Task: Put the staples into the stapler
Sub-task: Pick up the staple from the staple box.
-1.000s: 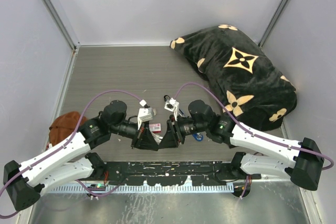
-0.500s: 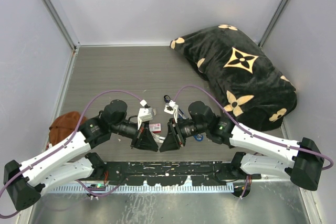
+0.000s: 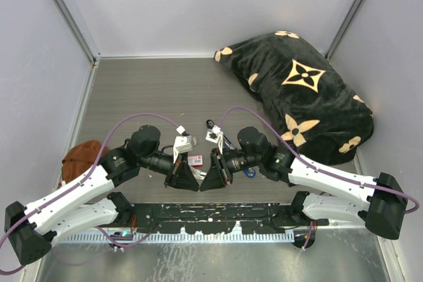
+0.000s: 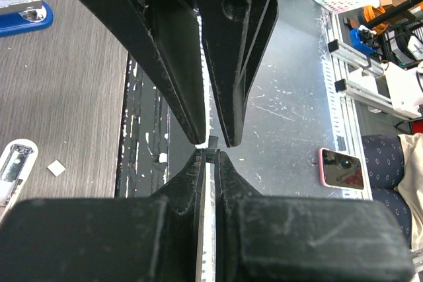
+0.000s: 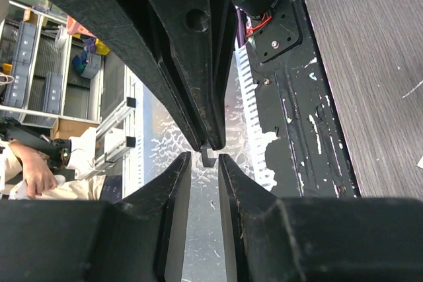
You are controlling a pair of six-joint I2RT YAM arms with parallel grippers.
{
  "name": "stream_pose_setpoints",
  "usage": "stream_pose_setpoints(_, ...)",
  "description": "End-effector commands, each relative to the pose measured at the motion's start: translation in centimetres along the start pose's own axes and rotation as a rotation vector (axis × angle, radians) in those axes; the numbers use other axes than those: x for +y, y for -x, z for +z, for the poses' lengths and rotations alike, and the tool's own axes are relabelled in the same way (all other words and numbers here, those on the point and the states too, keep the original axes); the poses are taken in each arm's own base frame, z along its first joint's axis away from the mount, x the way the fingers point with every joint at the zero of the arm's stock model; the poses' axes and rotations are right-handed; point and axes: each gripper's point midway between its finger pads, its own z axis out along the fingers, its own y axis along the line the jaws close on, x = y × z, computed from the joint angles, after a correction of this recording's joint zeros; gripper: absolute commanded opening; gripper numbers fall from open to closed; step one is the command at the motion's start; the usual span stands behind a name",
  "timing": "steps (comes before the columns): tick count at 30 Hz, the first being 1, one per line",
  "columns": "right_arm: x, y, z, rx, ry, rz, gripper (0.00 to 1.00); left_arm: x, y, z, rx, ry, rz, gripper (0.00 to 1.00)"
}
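Your left claw (image 4: 211,158) is pinched shut on the staples (image 5: 209,154), with only a sliver held at its very tips. Your right claw (image 5: 205,163) stands tip to tip with it, jaws slightly apart either side of the block, not yet gripping. Let go too soon or squeeze off-centre and the strip could tip out, break, or drop off the bench (image 3: 158,90). The stapler (image 4: 23,10) lies well behind the right claw, under its wrist.
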Motion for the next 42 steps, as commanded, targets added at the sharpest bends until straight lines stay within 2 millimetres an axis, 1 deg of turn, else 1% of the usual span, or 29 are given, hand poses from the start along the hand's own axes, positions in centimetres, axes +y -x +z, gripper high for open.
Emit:
stream_pose_setpoints(1, 1.0, 0.7, 0.2, -0.019, 0.043, -0.034, 0.29, -1.3, 1.8, -0.4, -0.030, -0.038, 0.054, 0.00)
stream_pose_setpoints(4, 0.8, 0.6, 0.4, -0.012, 0.041, -0.030, 0.29, -1.4, 1.9, -0.4, -0.030, -0.040, 0.056, 0.00)
stream_pose_setpoints(7, 0.8, 0.6, 0.4, -0.011, 0.042, -0.029, 0.25, -1.4, 1.9, -0.4, -0.029, -0.041, 0.058, 0.00)
stream_pose_setpoints(18, 1.2, 1.0, 0.2, -0.033, 0.050, -0.034, 0.07, -1.2, 1.8, -0.5, -0.030, -0.028, 0.059, 0.00)
stream_pose_setpoints(19, 1.2, 1.0, 0.2, -0.037, 0.047, -0.035, 0.06, -1.1, 1.8, -0.5, -0.033, -0.021, 0.059, 0.06)
stream_pose_setpoints(21, 1.2, 0.9, 0.1, -0.042, 0.043, -0.033, 0.05, -0.8, 1.9, -0.5, -0.043, 0.001, 0.066, 0.26)
stream_pose_setpoints(23, 1.1, 0.8, 0.0, -0.045, 0.034, -0.029, 0.04, -0.5, 2.0, -0.7, -0.058, 0.027, 0.075, 0.36)
stream_pose_setpoints(26, 0.6, 0.6, -0.2, -0.049, 0.005, -0.024, 0.04, 0.0, 2.2, -1.2, -0.091, 0.083, 0.083, 0.54)
stream_pose_setpoints(27, 0.2, 0.5, -0.3, -0.051, -0.014, -0.020, 0.04, 0.5, 2.4, -1.5, -0.112, 0.124, 0.077, 0.62)
stream_pose_setpoints(29, -0.5, 0.3, -0.5, -0.063, -0.061, -0.013, 0.04, 1.4, 3.0, -2.3, -0.171, 0.212, 0.056, 0.69)
stream_pose_setpoints(31, -1.6, 0.2, -0.8, -0.080, -0.121, 0.005, 0.04, 2.9, 3.7, -3.4, -0.256, 0.333, 0.014, 0.70)
stream_pose_setpoints(33, -3.1, -0.1, -1.2, -0.096, -0.202, 0.035, 0.04, 4.6, 3.9, -4.6, -0.333, 0.460, -0.083, 0.71)
stream_pose_setpoints(35, -4.6, -0.6, -1.5, -0.119, -0.273, 0.078, 0.03, 6.6, 3.2, -5.5, -0.392, 0.584, -0.244, 0.69)
stream_pose_setpoints(37, -5.7, -1.0, -1.7, -0.154, -0.330, 0.119, 0.03, 8.6, 1.8, -5.9, -0.424, 0.685, -0.428, 0.63)
stream_pose_setpoints(39, -7.2, -1.4, -1.8, -0.191, -0.405, 0.169, 0.03, 9.7, 0.7, -5.8, -0.439, 0.726, -0.548, 0.62)
stream_pose_setpoints(42, -9.5, -2.5, -1.9, -0.228, -0.534, 0.250, 0.03, 11.1, -0.4, -5.3, -0.478, 0.752, -0.665, 0.62)
